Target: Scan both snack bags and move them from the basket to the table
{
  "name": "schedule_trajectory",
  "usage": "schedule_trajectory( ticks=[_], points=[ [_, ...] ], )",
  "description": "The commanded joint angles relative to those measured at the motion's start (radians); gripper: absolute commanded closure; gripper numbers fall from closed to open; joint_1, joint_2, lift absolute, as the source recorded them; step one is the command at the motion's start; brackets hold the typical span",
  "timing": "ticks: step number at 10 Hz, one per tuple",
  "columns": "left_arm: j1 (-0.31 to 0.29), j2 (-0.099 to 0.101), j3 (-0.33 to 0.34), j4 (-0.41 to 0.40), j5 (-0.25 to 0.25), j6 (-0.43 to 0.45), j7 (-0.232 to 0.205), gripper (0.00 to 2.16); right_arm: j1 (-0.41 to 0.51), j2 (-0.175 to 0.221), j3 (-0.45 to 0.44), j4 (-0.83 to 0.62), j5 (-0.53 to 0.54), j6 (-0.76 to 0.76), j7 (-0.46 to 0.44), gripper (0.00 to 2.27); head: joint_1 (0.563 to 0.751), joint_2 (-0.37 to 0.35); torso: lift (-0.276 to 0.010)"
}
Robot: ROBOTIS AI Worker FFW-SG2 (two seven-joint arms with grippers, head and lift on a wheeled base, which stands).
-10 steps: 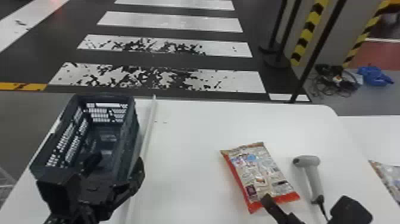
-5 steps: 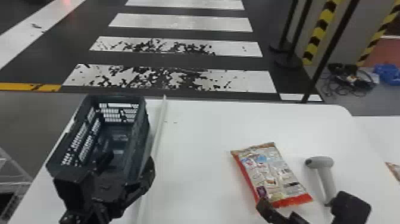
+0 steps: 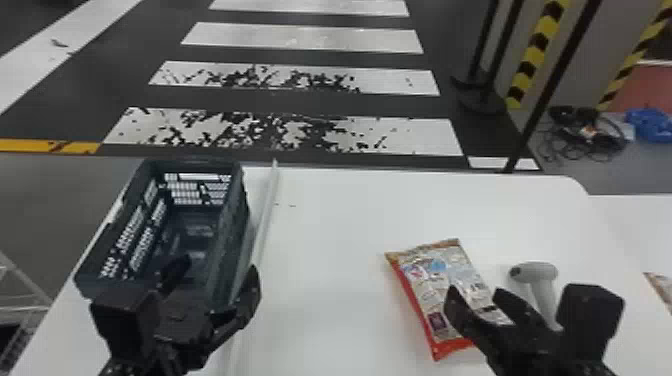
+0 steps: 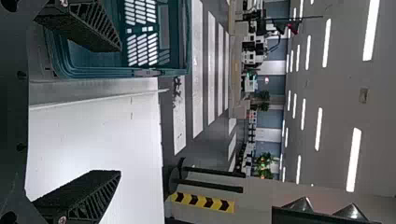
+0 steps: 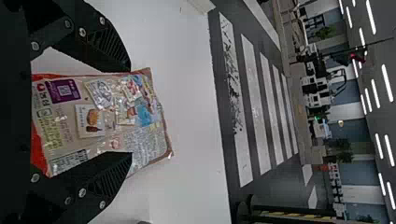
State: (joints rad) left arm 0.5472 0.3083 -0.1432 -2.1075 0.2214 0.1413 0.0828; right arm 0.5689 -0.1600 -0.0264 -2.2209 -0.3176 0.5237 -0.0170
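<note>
right gripper (image 3: 474, 299) here: jaws spread over bag 1 (image 3: 432, 282), flat on the table (image 3: 330, 300), scanner (image 3: 537, 272) beside it. my left gripper (image 3: 221, 280) is open too, by the basket (image 3: 234, 235). bag 2 (image 3: 661, 289)'s at the head view's right edge.

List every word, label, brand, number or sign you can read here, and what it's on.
Nothing I can quote reliably.
Snack bag: several blocks of print, too small to read.
Purple label on that bag: a square code, lettering too small to read.
Packet at the head view's right edge: no readable text.
Basket, scanner: no readable text.
</note>
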Motion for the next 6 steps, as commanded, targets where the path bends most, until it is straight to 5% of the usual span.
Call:
schedule_trajectory(
  ticks=[1,6],
  points=[
    [0.011,0.0,-0.004,-0.014,-0.01,-0.001,0.002,0.05,-0.047,-0.009,-0.006,0.026,0.072,-0.003,0.017,2.25,0.695,-0.044,-0.098],
    [0.028,-0.001,-0.018,-0.051,-0.031,0.002,0.012,0.05,-0.188,-0.006,-0.001,0.268,0.104,-0.018,0.103,2.25,0.695,-0.08,-0.098]
  ],
)
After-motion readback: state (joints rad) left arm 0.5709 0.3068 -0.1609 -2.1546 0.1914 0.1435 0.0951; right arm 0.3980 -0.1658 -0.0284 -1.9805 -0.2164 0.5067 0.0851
